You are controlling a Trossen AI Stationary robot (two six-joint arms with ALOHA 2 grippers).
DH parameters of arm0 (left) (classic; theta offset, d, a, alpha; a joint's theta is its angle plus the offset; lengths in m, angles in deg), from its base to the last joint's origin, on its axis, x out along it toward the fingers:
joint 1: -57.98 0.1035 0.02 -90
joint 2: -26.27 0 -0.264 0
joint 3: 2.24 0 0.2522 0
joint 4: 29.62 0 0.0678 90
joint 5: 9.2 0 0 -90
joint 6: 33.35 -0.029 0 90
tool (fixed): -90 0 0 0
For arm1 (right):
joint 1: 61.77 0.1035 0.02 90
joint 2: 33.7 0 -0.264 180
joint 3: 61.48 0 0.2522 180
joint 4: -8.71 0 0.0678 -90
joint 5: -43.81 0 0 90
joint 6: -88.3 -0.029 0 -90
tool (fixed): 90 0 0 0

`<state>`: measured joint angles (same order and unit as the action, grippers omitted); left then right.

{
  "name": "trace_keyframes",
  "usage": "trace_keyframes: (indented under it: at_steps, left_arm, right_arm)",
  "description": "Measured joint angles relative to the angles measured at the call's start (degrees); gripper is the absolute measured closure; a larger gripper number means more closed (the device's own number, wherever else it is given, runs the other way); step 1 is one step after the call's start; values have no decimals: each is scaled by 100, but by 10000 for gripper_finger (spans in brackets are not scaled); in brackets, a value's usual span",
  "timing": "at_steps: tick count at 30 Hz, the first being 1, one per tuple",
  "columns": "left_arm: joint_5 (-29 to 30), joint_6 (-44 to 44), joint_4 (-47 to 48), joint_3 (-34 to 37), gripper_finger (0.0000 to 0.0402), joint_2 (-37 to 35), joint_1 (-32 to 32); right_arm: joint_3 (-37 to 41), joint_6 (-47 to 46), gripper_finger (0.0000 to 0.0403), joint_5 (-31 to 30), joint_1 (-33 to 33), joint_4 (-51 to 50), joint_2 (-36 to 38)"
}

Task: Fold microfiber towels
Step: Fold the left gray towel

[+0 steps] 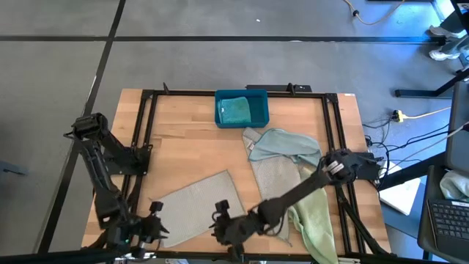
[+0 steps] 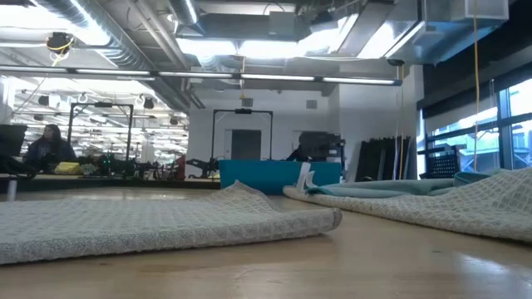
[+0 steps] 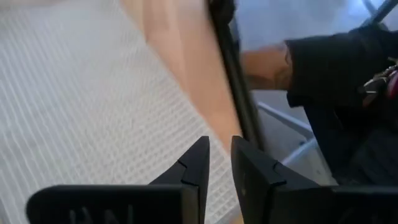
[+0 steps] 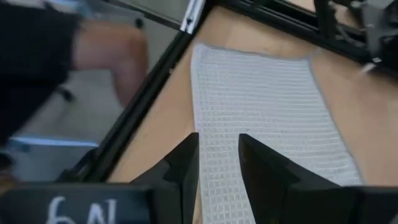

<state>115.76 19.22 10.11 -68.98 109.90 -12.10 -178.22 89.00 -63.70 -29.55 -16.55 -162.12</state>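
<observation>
Wooden table (image 1: 190, 158) with black metal frame (image 1: 146, 132) along its edges. Teal-blue plastic bin (image 1: 258, 107) at the far edge, centre. Grey floor (image 1: 220, 59) around. Cables (image 1: 410, 116) and laptop keyboard (image 1: 447, 214) off the right side. Low view: person seated (image 2: 48, 149) far left in the room, ceiling lights (image 2: 274, 48), ducts.

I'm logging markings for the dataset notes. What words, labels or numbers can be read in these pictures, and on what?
Pale characters on the right gripper body, right wrist view: cut off by the picture's edge, not readable.
Pale characters on the left gripper body, left wrist view: cut off and blurred, not readable.
Nothing readable on the towels, bin or table.
</observation>
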Motion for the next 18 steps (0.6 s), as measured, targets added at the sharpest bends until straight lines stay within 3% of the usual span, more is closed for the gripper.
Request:
trace_keyframes:
  at_steps: [5, 11, 14, 18]
  left_arm:
    - [-153, -113, 608, -584, 363, 286, -248]
    - [-1283, -41, 1967, -1514, 381, 1383, -253]
    - [-1544, 25, 2678, -1956, 387, 1848, -195]
    - [-1657, -333, 2627, -2283, 377, 2121, -203]
  right_arm:
    - [-150, -206, 288, -859, 180, -334, -234]
    - [-159, -1151, 288, -1429, 180, -593, -224]
    - [-159, -1424, 288, -1663, 176, -612, -209]
    - [-159, -1810, 288, -1741, 195, -731, -209]
